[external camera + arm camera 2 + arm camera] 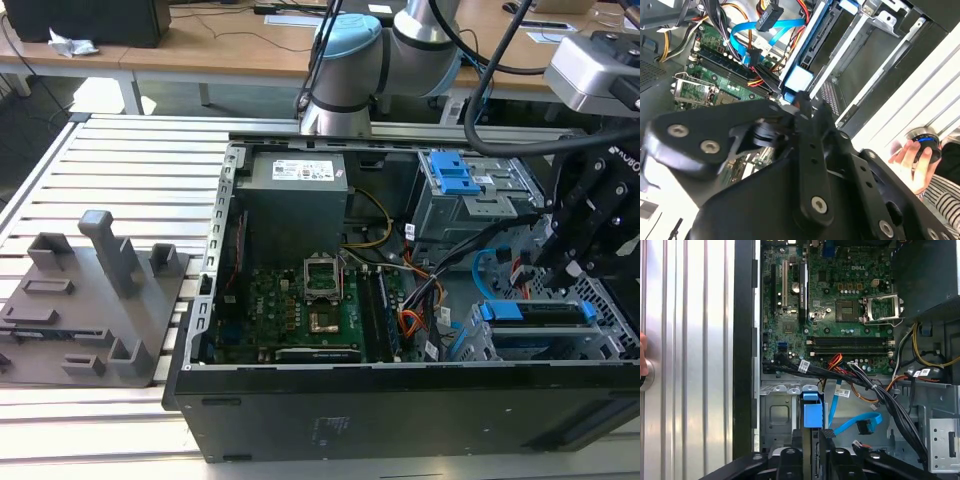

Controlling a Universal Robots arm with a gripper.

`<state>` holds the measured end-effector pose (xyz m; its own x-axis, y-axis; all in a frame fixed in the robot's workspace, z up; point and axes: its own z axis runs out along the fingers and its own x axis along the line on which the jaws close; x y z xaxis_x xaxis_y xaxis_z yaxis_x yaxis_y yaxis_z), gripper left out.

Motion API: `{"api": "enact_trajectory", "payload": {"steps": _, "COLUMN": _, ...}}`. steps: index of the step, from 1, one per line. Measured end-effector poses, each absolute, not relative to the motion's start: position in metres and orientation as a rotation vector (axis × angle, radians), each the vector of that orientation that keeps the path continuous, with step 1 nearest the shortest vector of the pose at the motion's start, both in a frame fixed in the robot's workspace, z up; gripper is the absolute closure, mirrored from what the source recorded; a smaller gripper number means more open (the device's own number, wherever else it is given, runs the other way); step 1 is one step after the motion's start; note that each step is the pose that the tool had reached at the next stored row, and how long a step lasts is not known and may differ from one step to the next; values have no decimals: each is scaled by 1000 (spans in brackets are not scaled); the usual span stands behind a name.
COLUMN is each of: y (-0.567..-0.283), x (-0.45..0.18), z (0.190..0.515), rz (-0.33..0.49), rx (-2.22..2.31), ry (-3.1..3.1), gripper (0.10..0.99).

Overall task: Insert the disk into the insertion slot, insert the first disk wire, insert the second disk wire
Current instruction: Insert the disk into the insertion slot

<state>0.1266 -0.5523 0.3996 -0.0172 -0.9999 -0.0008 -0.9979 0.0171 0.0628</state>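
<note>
So the tower case (400, 410) is lying open on the slatted aluminium table (130, 170). The disk (530, 312) is sitting flat in the insertion slot (545, 347), the grey cage in the corner of the case on the exterior view's right, with its blue caddy showing at both ends. In the second wrist view the gripper (802, 100) is hanging right at the pale blue end tab of that caddy. The jaws are standing half open, though honestly I can't tell whether they're moving. A blue data cable (855, 422) is looping loose just beside the cage, and a black connector (769, 17) is hanging over the bare case floor. As for writing, the power supply (300, 215) is wearing a white label (300, 170), and the taller bay with the blue latch (455, 175) is carrying a small white sticker. A few cables are wearing white tags (804, 366), and the print on all of these is too fine for me to make out. A person's hand (912, 157) is resting on a black and blue knob (926, 142) on the table beside the case, with a striped sleeve (940, 195) showing behind it. A grey fixture block (90, 300) is sitting on the table at the exterior view's left, well apart from the gripper.
</note>
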Motion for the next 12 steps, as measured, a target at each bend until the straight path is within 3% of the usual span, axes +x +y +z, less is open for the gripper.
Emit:
{"api": "enact_trajectory", "payload": {"steps": 2, "y": -552, "x": 127, "z": 399, "rz": -70, "rx": 2171, "ry": -2209, "gripper": 969}}
{"api": "enact_trajectory", "payload": {"steps": 3, "y": -552, "x": 127, "z": 399, "rz": -70, "rx": 2171, "ry": -2209, "gripper": 980}}
{"api": "enact_trajectory", "payload": {"steps": 12, "y": -552, "x": 132, "z": 399, "rz": -71, "rx": 2171, "ry": -2209, "gripper": 980}}
